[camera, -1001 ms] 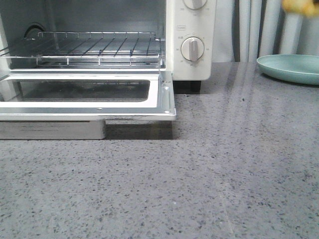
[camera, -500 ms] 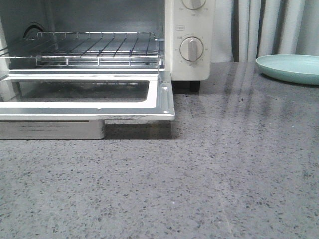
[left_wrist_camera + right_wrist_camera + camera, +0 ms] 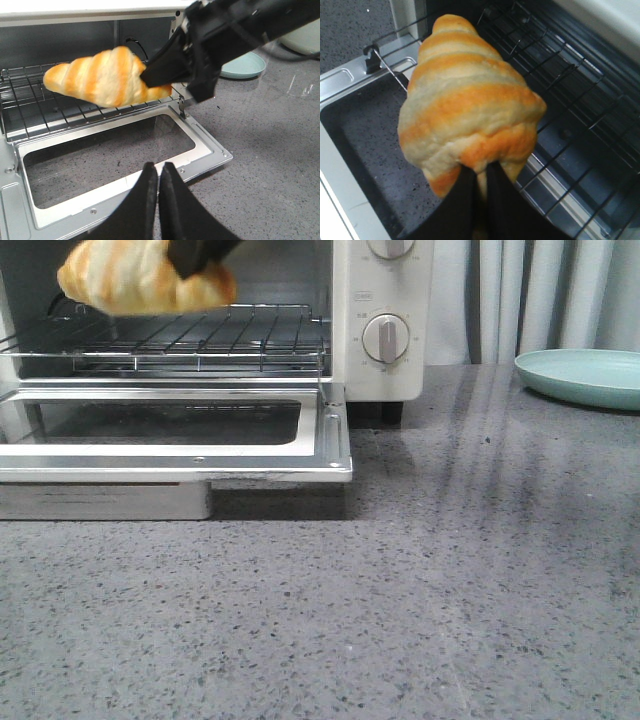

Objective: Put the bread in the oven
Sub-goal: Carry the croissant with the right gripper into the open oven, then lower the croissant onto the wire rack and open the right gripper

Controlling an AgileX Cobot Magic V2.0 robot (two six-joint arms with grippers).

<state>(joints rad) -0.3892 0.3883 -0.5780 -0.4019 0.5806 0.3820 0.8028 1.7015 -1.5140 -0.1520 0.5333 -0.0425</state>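
The bread (image 3: 140,278), a golden-orange croissant with cream stripes, hangs just above the front of the wire rack (image 3: 200,335) of the white oven (image 3: 385,300), whose glass door (image 3: 170,430) lies open and flat. My right gripper (image 3: 195,258) is shut on the bread's right end; it also shows in the left wrist view (image 3: 150,80) and its own view (image 3: 481,175), with the bread (image 3: 465,105) over the rack's front edge. My left gripper (image 3: 159,167) is shut and empty, above the door's front edge.
A light teal plate (image 3: 585,375) sits on the grey speckled counter at the back right, before pale curtains. The oven's dials (image 3: 386,338) face forward. The open door sticks out over the counter at the left.
The right gripper with the bread was out of the front view half a second ago; now it has come in from above, at the oven's opening over the rack.
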